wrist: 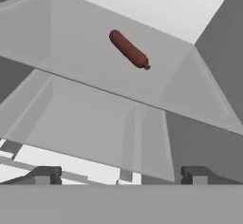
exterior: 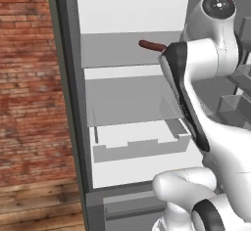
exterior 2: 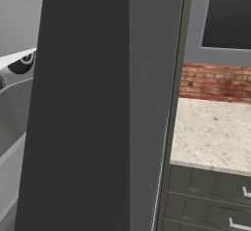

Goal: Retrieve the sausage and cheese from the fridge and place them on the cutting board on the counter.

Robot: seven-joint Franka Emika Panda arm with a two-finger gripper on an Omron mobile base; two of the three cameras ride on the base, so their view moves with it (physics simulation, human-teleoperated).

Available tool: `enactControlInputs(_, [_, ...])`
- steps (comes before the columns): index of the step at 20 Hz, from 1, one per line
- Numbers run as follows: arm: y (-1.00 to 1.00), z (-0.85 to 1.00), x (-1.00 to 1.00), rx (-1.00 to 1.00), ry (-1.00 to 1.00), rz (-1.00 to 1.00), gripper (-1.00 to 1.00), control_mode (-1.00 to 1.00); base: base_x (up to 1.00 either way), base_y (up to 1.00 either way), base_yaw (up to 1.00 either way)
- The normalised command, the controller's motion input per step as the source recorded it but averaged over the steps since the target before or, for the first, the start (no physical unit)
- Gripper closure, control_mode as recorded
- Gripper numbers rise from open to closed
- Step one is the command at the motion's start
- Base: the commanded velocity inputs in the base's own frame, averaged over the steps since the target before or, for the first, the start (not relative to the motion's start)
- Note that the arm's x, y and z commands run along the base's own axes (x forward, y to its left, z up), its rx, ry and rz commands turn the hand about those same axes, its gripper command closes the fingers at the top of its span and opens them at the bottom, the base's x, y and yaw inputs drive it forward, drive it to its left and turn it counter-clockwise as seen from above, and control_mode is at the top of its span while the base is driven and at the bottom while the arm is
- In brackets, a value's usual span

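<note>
Sausage (wrist: 129, 50): lying on upper grey shelf (exterior: 117, 49) inside open fridge (exterior: 73, 127), well apart from gripper (wrist: 121, 175) (above and beyond fingertips in hand view, untouched). Jaws: spread wide, holding nothing. Beneath shelf: clear drawer (exterior: 132, 110). Counter (exterior 2: 211, 132): right of fridge, beside brick wall (exterior 2: 215, 80).

The robot's own forearm covers the far end of the sausage (exterior: 152, 45) in the left base view, and the right side of the fridge (exterior: 132, 93) shelves behind it. From the right base, the fridge's dark side wall blocks the interior. The counter (exterior 2: 211, 132) is cut off by the right edge, its drawers by the bottom edge.
</note>
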Motion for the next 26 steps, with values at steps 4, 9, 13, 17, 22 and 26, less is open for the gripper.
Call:
enactControlInputs(4, [-0.12,-0.01,0.79,-0.02,-0.03,0.05,-1.0,-1.0,0.0,0.0,0.0])
enactControlInputs(9, [-0.23,-0.06,0.7,0.0,0.0,0.13,-1.0,-1.0,0.0,0.0,0.0])
enactControlInputs(13, [-0.21,-0.22,0.77,0.04,0.03,0.16,-1.0,-1.0,0.0,0.0,0.0])
enactControlInputs(17, [0.0,-0.39,0.95,0.05,0.09,0.12,-1.0,-1.0,0.0,0.0,0.0])
enactControlInputs(22, [0.0,-0.11,0.81,0.02,0.02,0.03,-1.0,-1.0,0.0,0.0,0.0])
enactControlInputs(26, [0.0,0.01,0.68,0.0,0.0,0.0,-1.0,-1.0,0.0,0.0,0.0])
